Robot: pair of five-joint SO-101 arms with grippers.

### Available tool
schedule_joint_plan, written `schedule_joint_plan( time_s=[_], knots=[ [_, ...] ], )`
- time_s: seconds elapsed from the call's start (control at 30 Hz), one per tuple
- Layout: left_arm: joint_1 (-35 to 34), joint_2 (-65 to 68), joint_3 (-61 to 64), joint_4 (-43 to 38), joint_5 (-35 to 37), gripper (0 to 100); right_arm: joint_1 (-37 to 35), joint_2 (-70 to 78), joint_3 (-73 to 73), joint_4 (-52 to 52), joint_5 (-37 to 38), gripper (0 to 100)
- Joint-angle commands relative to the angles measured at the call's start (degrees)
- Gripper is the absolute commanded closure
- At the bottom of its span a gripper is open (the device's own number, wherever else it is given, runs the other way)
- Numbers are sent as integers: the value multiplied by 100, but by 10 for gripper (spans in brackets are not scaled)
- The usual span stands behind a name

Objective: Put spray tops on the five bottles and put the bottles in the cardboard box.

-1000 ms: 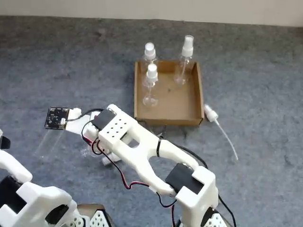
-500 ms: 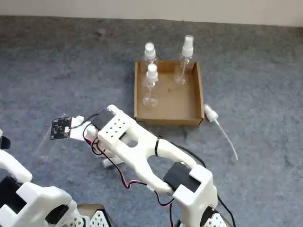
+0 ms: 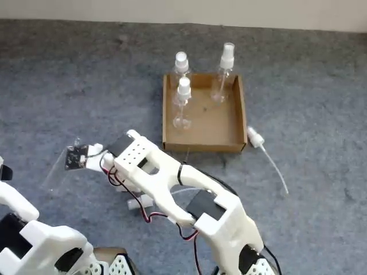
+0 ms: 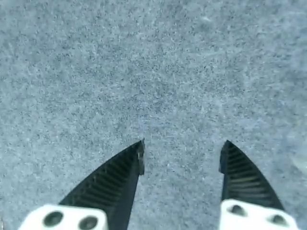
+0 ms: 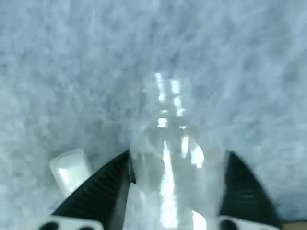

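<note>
this looks like a robot test bench in a lab or a hobby room; which of the two, i cannot tell. a grey, fuzzy carpet-like cloth [image 3: 69,74] covers the table up to its far edge, where a pale plain wall strip [image 3: 172,10] runs. a white plastic robot arm [image 3: 172,175] carries loose red and black wires [image 3: 150,216] and a small bare black circuit board [image 3: 74,157]. a second white arm [image 3: 40,243] stands at the near left corner.

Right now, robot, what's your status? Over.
Left gripper open, over carpet. Right gripper open, straddling a clear bottle lying down. White piece close beside the bottle, might crowd the grip.
</note>
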Motion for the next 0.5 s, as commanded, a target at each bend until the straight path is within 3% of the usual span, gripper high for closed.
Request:
schedule_joint_plan(
  time_s=[0.0, 0.1, 0.37, 0.47],
  knots=[
    [-22, -22, -171, -35, -18, 775, 110, -92, -725, -31, -281, 909],
    [-22, -22, -171, -35, -18, 775, 127, -92, -1411, 119, -967, 995],
    [-22, -48, -171, -26, -9, 775, 629, -84, -4549, 3257, -1732, 995],
    [-4, -75, -171, 26, 9, 775, 954, -215, -5499, 3398, -2136, 995]
  ],
)
